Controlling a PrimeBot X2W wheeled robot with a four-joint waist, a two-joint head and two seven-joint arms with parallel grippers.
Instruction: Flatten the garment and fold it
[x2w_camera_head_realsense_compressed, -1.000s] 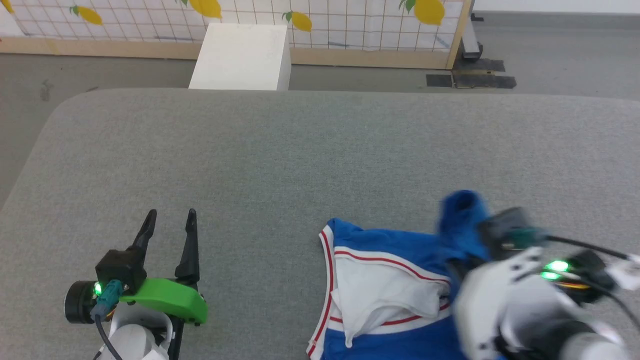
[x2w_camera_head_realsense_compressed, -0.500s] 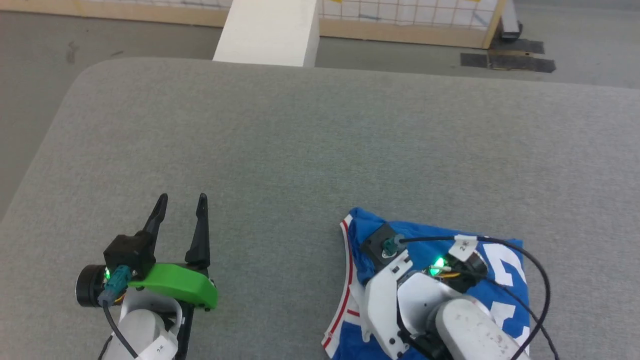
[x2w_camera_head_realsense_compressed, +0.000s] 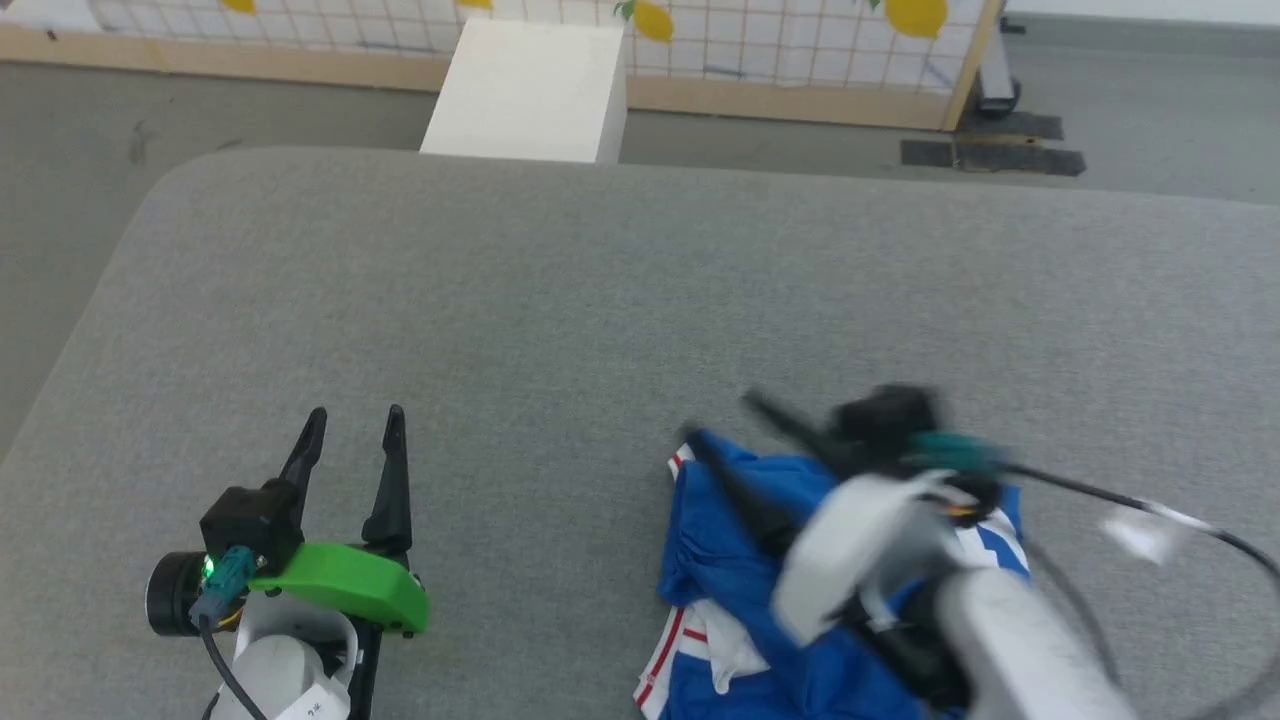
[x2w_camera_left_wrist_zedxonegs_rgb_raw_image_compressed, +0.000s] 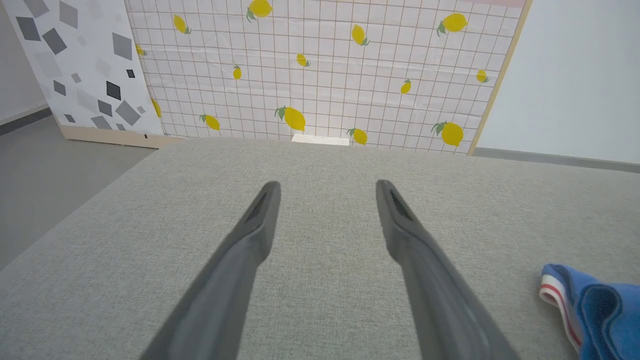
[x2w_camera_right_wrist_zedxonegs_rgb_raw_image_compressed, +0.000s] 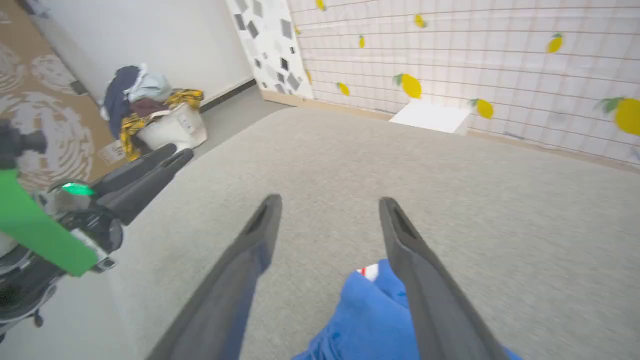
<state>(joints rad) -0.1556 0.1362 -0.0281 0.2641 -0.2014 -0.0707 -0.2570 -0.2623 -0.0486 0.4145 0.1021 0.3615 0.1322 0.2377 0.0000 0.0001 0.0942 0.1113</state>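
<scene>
Garment (x2w_camera_head_realsense_compressed: 730, 560) lies partly folded on the table (x2w_camera_head_realsense_compressed: 600, 300), right gripper (x2w_camera_head_realsense_compressed: 720, 418) just over its left edge and left gripper (x2w_camera_head_realsense_compressed: 352, 425) well to its left, both with fingers spread and empty; flattening would likely go best with each pinching a single-layer corner, then drawing apart.

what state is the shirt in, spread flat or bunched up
Neither: the shirt lies partly folded, with blue folds lapping over a white, red-striped part. Its near end runs past the bottom of the head view.
</scene>
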